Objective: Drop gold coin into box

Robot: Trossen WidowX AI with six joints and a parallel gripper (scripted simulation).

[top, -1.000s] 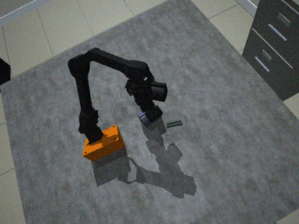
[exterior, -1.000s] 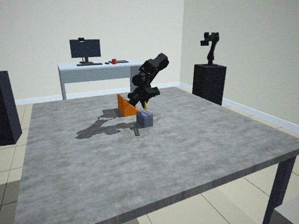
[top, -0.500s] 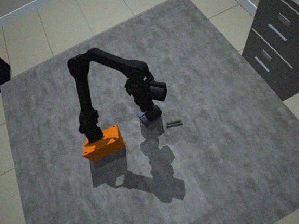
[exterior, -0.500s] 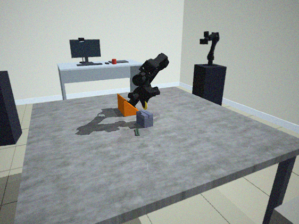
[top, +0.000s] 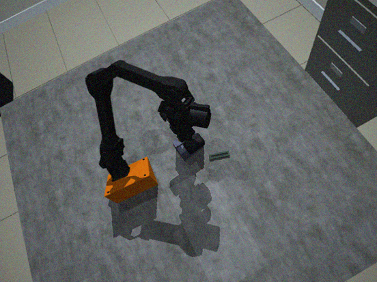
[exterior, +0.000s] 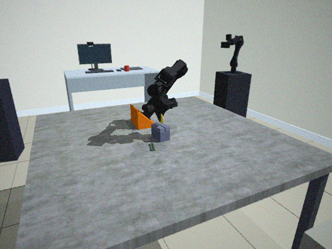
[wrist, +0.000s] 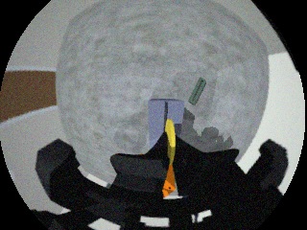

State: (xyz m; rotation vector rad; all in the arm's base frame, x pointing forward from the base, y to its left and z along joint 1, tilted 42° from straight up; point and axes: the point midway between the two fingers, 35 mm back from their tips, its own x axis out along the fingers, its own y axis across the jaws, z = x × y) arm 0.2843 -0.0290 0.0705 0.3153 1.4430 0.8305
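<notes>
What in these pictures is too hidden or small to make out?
- Slot in the box: only a faint dark line in the exterior view; the gripper covers it from the top.
- Coin: edge-on in the wrist view, so its face is unseen; hidden from the top by the gripper.
- Whether the coin's edge is in the slot: too blurred.
- Holder: too small for detail.

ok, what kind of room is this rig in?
Looks like a robotics lab or office. The arm sits on a grey table; two more arms stand on dark pedestals by the walls, and a desk with a monitor is at the back. A drawer cabinet stands nearby.
</notes>
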